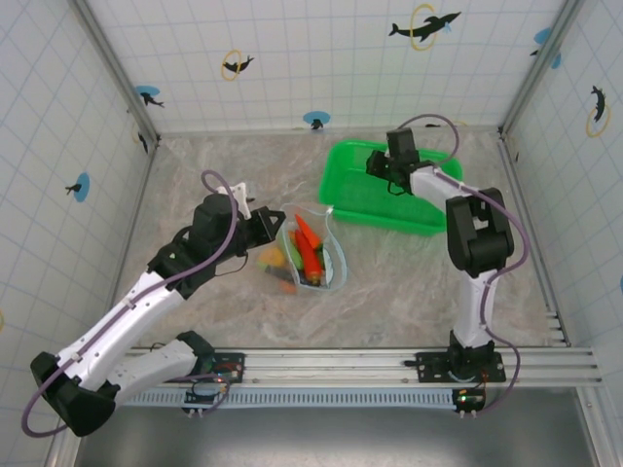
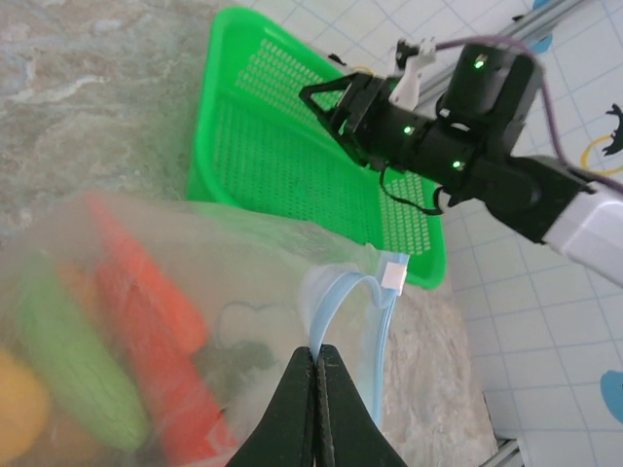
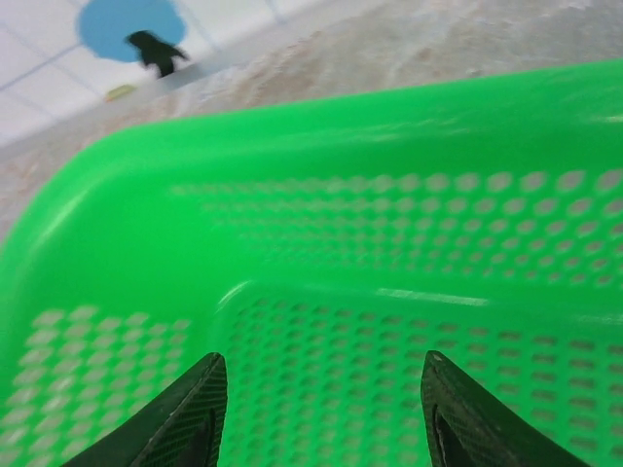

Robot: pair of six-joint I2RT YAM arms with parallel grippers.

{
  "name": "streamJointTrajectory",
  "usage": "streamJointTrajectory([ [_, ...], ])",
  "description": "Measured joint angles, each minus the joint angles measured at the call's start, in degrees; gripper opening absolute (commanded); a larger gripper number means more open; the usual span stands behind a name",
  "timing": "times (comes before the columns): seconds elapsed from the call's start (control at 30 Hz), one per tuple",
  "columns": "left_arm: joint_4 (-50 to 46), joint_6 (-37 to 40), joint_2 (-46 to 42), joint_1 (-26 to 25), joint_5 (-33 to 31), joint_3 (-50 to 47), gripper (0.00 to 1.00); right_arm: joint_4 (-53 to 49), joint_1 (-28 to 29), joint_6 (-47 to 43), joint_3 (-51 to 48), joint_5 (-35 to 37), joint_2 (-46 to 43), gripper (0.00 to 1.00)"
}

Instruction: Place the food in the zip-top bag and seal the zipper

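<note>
The zip-top bag (image 1: 313, 255) lies mid-table with its mouth gaping toward the right. My left gripper (image 1: 278, 227) is shut on the bag's edge. In the left wrist view its jaws (image 2: 318, 358) pinch the light-blue zipper (image 2: 343, 297), which loops open above them. Through the clear plastic I see food: orange-red carrots (image 2: 146, 287), a green cucumber (image 2: 68, 355) and a yellow round piece (image 2: 15, 404). From above the carrots (image 1: 308, 245) show inside the bag. My right gripper (image 1: 383, 167) hangs open and empty over the green basket; its fingers (image 3: 321, 394) stand wide apart.
The green plastic basket (image 1: 343, 185) stands at the back right, with perforated walls (image 3: 292, 146) and nothing visible inside. Tiled walls enclose the table on three sides. The right arm's forearm (image 2: 545, 195) reaches over the basket's right side.
</note>
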Motion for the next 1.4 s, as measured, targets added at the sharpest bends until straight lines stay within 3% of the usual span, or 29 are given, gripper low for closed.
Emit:
streamJointTrajectory([
  [0.17, 0.72, -0.04, 1.31, 0.00, 1.60, -1.36, 0.00, 3.72, 6.21, -1.29, -16.17, -3.21, -18.91, 0.58],
  [0.27, 1.60, -0.02, 1.95, 0.00, 2.38, -1.44, 0.00, 8.59, 8.46, -1.51, -27.63, -8.87, -32.94, 0.61],
  [0.4, 1.90, -0.02, 2.03, 0.00, 2.58, -1.44, 0.00, 11.10, 8.15, -1.64, -36.04, -14.95, -44.52, 0.62],
  [0.5, 1.90, -0.02, 2.03, 0.00, 2.58, -1.44, 0.00, 11.74, 9.88, -2.05, -41.05, -19.21, -50.12, 0.71],
  [0.77, 1.90, -0.20, 2.01, 0.00, 2.56, -1.44, 0.00, 11.93, 17.31, -4.15, -46.45, -21.75, -54.62, 0.71],
  [1.03, 1.84, -0.39, 1.97, 0.00, 2.58, -1.44, 0.00, 10.69, 20.59, -6.82, -44.33, -18.05, -47.43, 0.66],
  [1.17, 1.81, -0.46, 1.75, 0.00, 2.60, -1.44, 0.00, 7.89, 23.06, -8.41, -39.76, -13.57, -43.76, 0.56],
  [1.27, 1.81, -0.61, 1.46, 0.00, 2.64, -1.44, 0.01, 6.05, 24.30, -9.22, -37.20, -9.64, -42.77, 0.34],
  [1.4, 1.81, -0.68, 0.46, 0.00, 2.62, -1.44, 0.17, 3.15, 24.65, -10.27, -34.51, -4.72, -42.27, 0.08],
])
